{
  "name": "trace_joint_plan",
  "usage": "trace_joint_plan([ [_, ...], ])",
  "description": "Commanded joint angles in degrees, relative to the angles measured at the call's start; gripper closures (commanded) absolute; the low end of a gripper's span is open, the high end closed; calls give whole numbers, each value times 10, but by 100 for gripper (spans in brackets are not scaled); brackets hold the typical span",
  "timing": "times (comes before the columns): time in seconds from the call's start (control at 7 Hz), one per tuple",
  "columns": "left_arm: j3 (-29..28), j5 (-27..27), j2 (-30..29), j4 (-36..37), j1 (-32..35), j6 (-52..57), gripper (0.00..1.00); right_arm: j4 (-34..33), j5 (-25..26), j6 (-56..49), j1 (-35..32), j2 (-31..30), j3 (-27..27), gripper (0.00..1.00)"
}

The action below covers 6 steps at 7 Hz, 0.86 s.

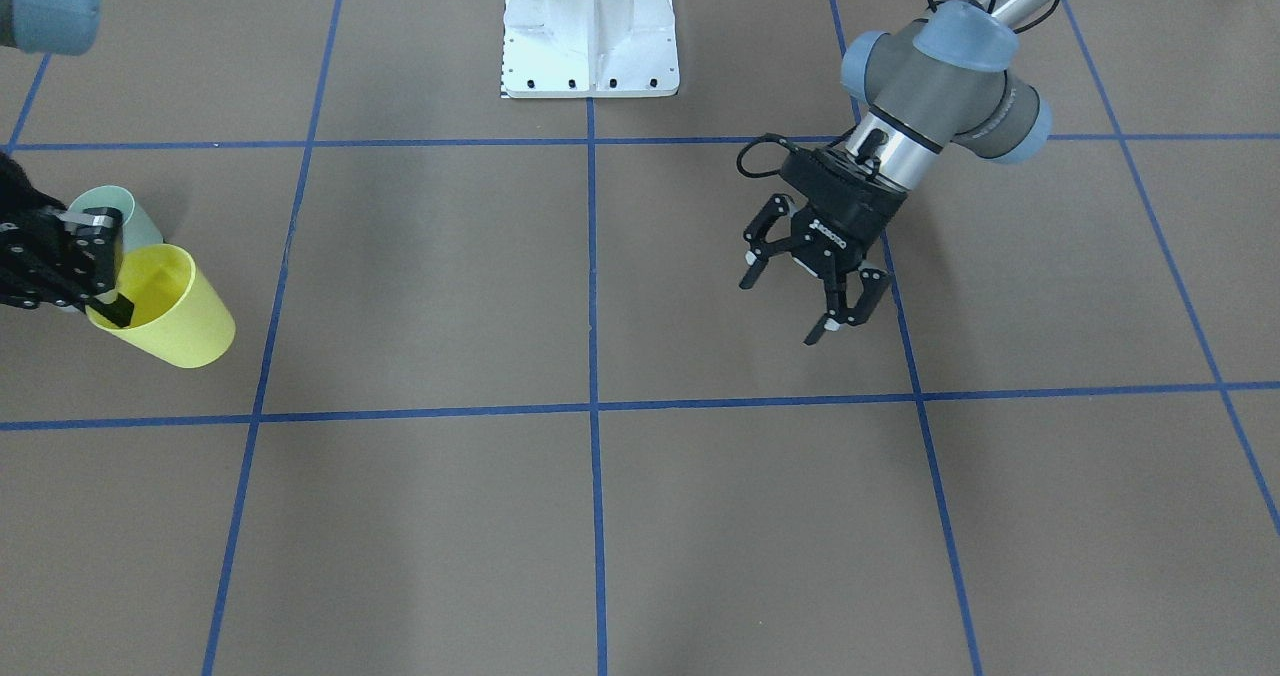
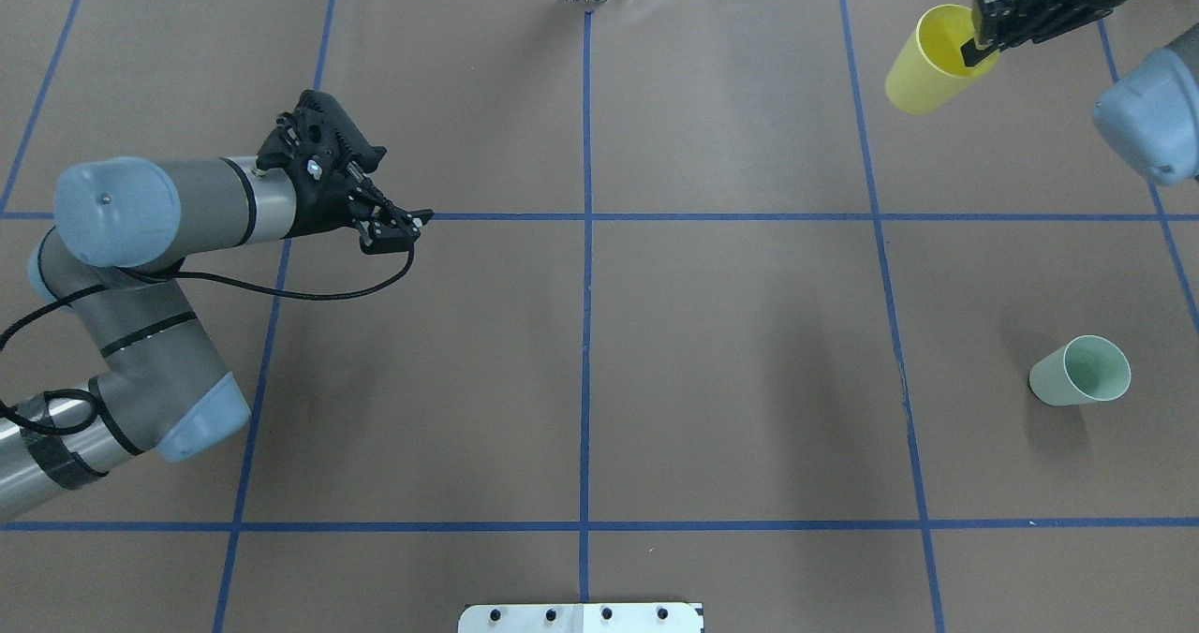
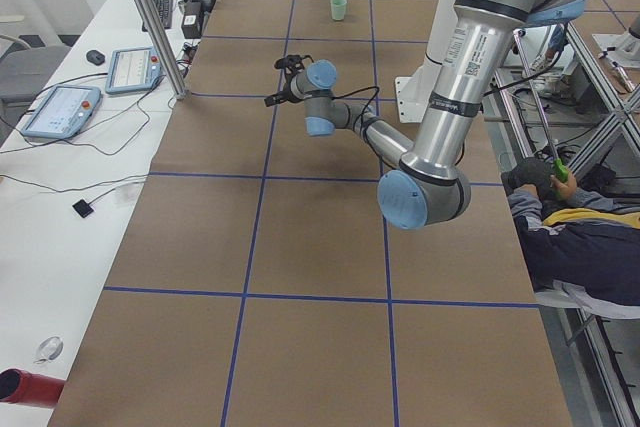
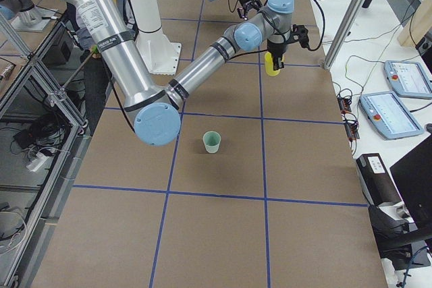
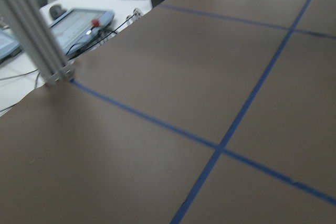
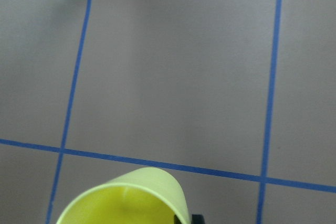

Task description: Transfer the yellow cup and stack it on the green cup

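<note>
My right gripper [image 2: 977, 50] is shut on the rim of the yellow cup [image 2: 929, 60], one finger inside and one outside. The cup hangs tilted above the table's far right corner; it also shows in the front-facing view [image 1: 170, 308], in the right wrist view [image 6: 126, 200] and in the right side view [image 4: 271, 65]. The pale green cup [image 2: 1079, 372] stands upright on the table, nearer the robot than the yellow cup and apart from it [image 4: 212, 142]. My left gripper [image 1: 780, 311] hovers open and empty over the left half [image 2: 398, 230].
The white robot base [image 1: 590, 31] sits at the table's middle edge. Blue tape lines divide the brown table. A metal post [image 4: 351, 15] and tablets [image 4: 391, 112] stand beyond the far edge near the yellow cup. A seated person [image 3: 580, 227] is beside the table.
</note>
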State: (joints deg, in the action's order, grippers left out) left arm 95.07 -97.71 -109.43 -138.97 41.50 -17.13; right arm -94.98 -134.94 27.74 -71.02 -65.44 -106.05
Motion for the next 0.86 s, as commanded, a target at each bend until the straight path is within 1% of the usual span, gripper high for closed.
trace_joint_plan([
  [0.0,3,-34,25,179,91,0,0,-2,-35,-130,-65,-62,1,100],
  [0.14,4,-36,33,266,134,8,0,-2,-45,-184,-85,-92,1,100],
  [0.29,4,-36,37,320,168,13,0,-2,-51,-224,-100,-115,1,100],
  [0.43,0,-42,51,391,207,41,0,-1,-51,-259,-109,-136,1,100],
  [0.57,-8,-96,50,478,273,108,0,1,-54,-283,-116,-153,1,100],
  [0.71,-23,-203,52,516,338,172,0,1,-56,-303,-120,-165,1,100],
])
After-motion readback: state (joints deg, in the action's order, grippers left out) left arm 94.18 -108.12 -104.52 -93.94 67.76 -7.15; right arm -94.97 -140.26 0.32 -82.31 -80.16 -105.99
